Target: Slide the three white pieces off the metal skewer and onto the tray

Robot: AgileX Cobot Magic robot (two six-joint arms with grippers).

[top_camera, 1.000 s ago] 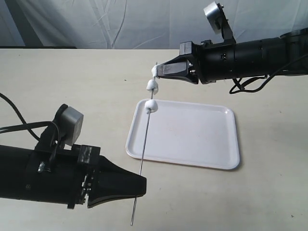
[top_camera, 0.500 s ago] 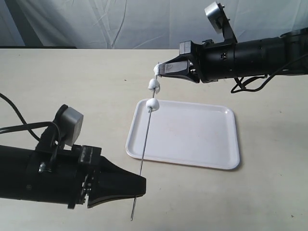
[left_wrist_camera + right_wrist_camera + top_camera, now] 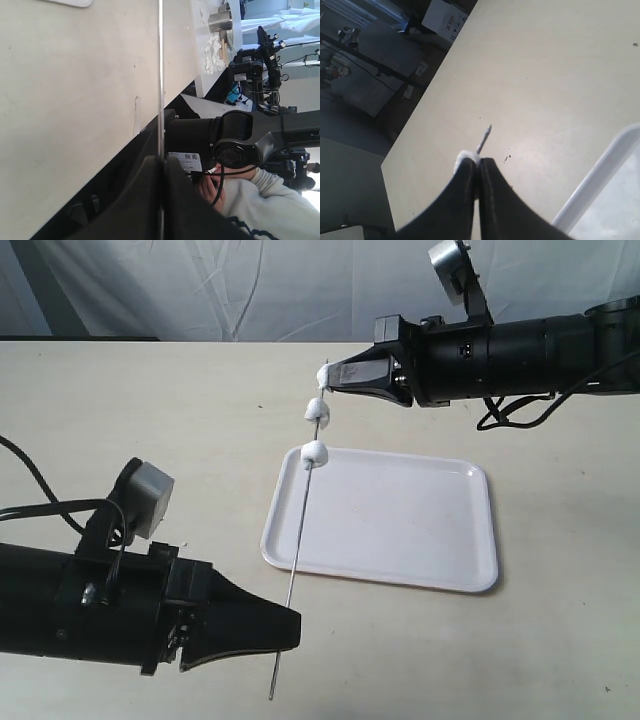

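Observation:
The metal skewer (image 3: 299, 545) slants up from my left gripper (image 3: 290, 625), which is shut on its lower part, also seen as a thin rod (image 3: 160, 75) in the left wrist view. Three white pieces sit on its upper end: the lowest (image 3: 314, 453), the middle (image 3: 317, 410), and the top one (image 3: 323, 374). My right gripper (image 3: 332, 378) is shut on the top piece (image 3: 466, 156), with the skewer tip (image 3: 485, 136) poking out beyond it. The white tray (image 3: 400, 530) lies flat on the table, below and right of the skewer.
The beige table (image 3: 150, 410) stretches around the tray. Black cables (image 3: 40, 490) trail from the left arm. A white cloth backdrop (image 3: 250, 290) hangs behind the table.
My right gripper has risen slightly with the top piece. The skewer and its lower two pieces have shifted up a little with it.

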